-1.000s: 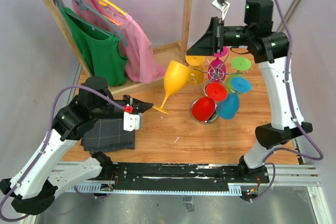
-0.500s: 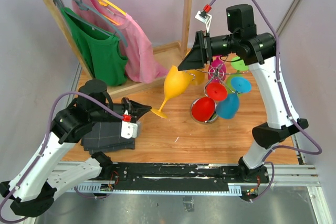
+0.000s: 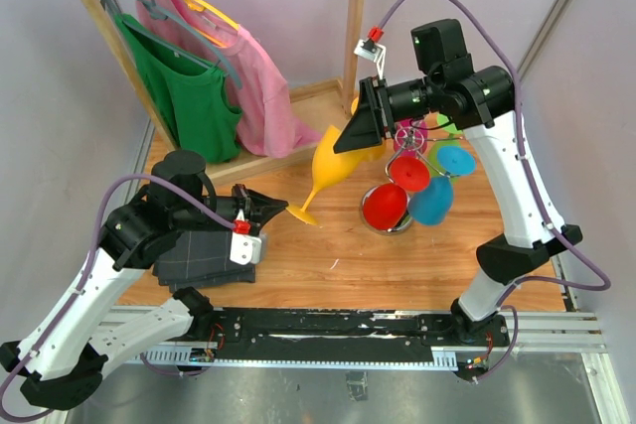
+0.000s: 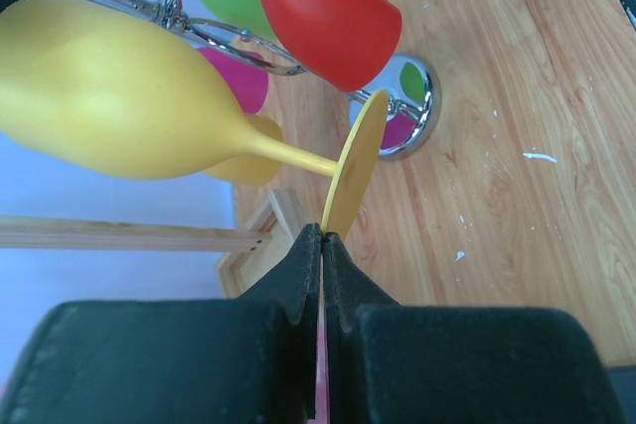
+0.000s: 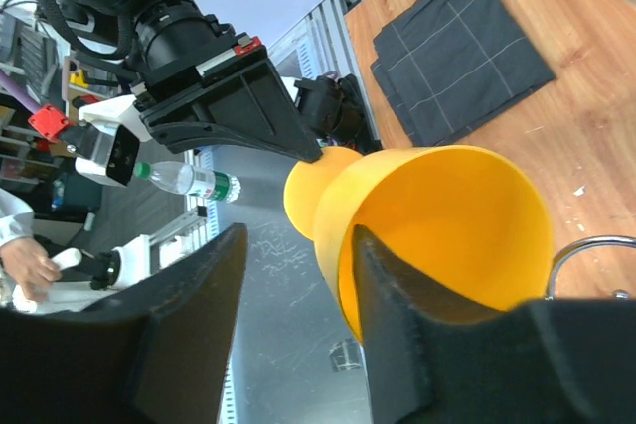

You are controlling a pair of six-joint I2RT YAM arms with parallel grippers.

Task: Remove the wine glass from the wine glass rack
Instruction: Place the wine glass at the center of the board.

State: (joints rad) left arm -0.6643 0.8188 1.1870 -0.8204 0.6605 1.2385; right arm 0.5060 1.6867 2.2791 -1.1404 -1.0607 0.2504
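1. On the left, the left gripper is pinched tight on the foot of the yellow wine glass, with no gap between its pads.
2. The glass hangs in mid-air, tilted, its bowl up toward the rack. I judge it is already off its hook, so the main lift is done.
3. The right gripper has its fingers apart, straddling the bowl's rim. A gap shows beside one finger, so it is not clamped.
4. On the right, the wine glass rack stands on the table with red, blue, green and magenta glasses hanging from it.
5. What looks left to do is to draw the glass well clear and set it down, or hand it over.
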